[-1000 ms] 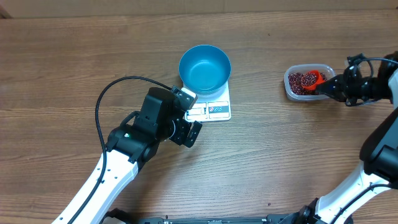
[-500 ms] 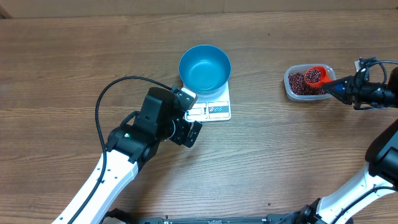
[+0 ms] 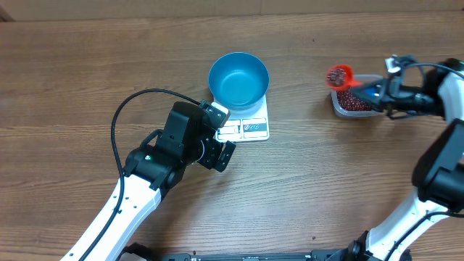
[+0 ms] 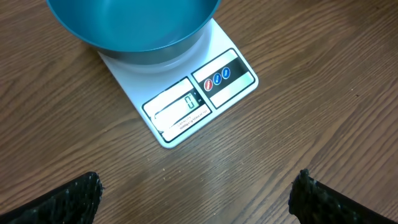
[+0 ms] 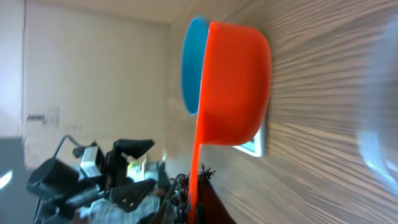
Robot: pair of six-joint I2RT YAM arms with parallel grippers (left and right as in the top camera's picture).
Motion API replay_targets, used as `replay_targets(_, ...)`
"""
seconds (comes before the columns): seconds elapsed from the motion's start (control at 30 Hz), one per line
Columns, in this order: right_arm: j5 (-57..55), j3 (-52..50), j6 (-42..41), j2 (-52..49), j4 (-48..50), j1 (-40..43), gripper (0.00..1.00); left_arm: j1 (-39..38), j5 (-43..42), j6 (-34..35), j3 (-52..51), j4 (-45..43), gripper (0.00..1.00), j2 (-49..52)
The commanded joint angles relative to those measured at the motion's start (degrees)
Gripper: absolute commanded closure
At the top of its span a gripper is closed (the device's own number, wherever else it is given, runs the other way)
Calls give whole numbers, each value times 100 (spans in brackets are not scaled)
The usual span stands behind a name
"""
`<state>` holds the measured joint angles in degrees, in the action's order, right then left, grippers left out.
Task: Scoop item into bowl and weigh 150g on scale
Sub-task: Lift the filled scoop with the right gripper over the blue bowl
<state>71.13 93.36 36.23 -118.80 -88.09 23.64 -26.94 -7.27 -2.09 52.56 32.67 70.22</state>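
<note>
The blue bowl (image 3: 238, 78) stands on the white scale (image 3: 250, 128); in the left wrist view the bowl (image 4: 134, 25) looks empty and the scale (image 4: 186, 106) shows its display. My left gripper (image 3: 221, 138) hovers just in front of the scale, open and empty, with its fingertips (image 4: 71, 199) wide apart. My right gripper (image 3: 374, 93) is shut on the handle of an orange scoop (image 3: 338, 75). The scoop carries dark red beans and hangs above the table, left of the clear tub (image 3: 359, 107). More beans (image 3: 351, 98) lie in that tub. Seen from the right wrist, the scoop (image 5: 233, 87) shows its underside, with the bowl (image 5: 188, 68) behind it.
The left arm's black cable (image 3: 127, 109) loops over the table to the left of the scale. The right arm (image 3: 442, 167) reaches in from the right edge.
My right gripper has lifted the scoop of beans out of the tub and carried it left, toward the bowl. The left arm has not moved.
</note>
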Motion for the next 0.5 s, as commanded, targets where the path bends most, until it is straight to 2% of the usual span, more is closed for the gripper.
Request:
replay_targets(0.0, 664, 120, 129, -57, -7, -404, 96, 31, 37, -52, 118, 11, 1, 17)
replay_targets(0.07, 837, 203, 17, -57, 50, -634, 96, 31, 37, -52, 118, 11, 0, 17)
replay_targets(0.2, 861, 348, -739, -57, 590, -1104, 96, 31, 37, -52, 118, 11, 0, 17)
replay_targets(0.33, 710, 415, -1952, -57, 1580, -1641, 96, 31, 37, -52, 118, 11, 0, 17)
replay_targets(0.47, 37, 518, -3324, -57, 2632, -2194, 96, 31, 37, -52, 118, 11, 0, 17)
